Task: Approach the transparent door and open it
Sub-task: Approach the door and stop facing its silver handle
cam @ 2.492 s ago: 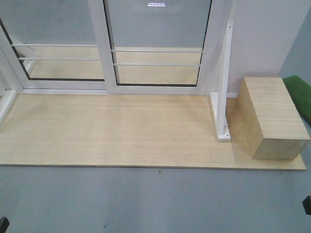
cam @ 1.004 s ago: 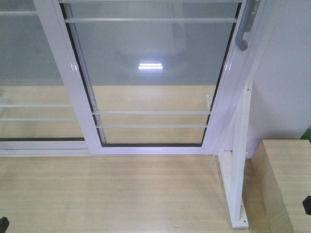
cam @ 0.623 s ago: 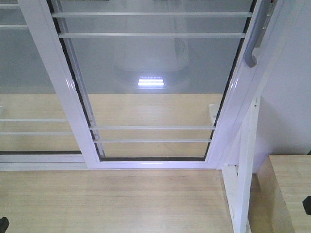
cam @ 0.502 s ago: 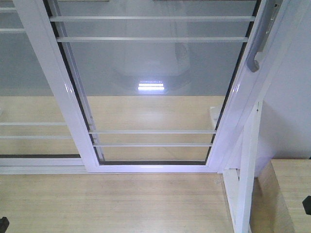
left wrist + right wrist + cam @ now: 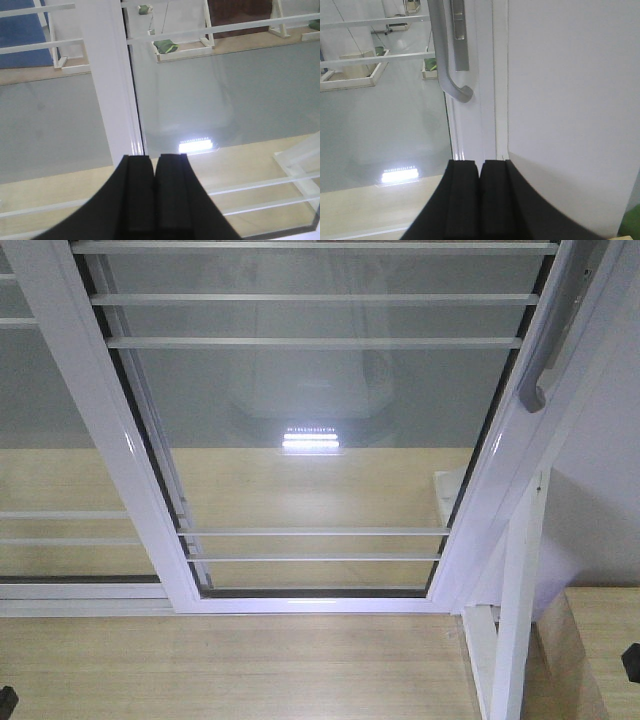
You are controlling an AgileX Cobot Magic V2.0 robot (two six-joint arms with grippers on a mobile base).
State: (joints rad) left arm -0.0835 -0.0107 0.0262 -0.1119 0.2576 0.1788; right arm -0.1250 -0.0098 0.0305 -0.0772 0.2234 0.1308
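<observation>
We face the transparent door (image 5: 310, 440), smooth glass framed in glossy white, its curved grey handle (image 5: 545, 355) at 2 o'clock; left fingers (image 5: 137, 200) and right fingers (image 5: 495, 200) are pressed together.

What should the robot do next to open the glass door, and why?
Probably lift the right gripper toward the grey handle and open its jaws. In the right wrist view the jaws are shut and sit below the handle's curved end, not touching it, and the transparent door looks closed against its frame.

pale wood floor (image 5: 250, 670) | white wall (image 5: 600, 480) right | wooden box (image 5: 600, 630) below
</observation>
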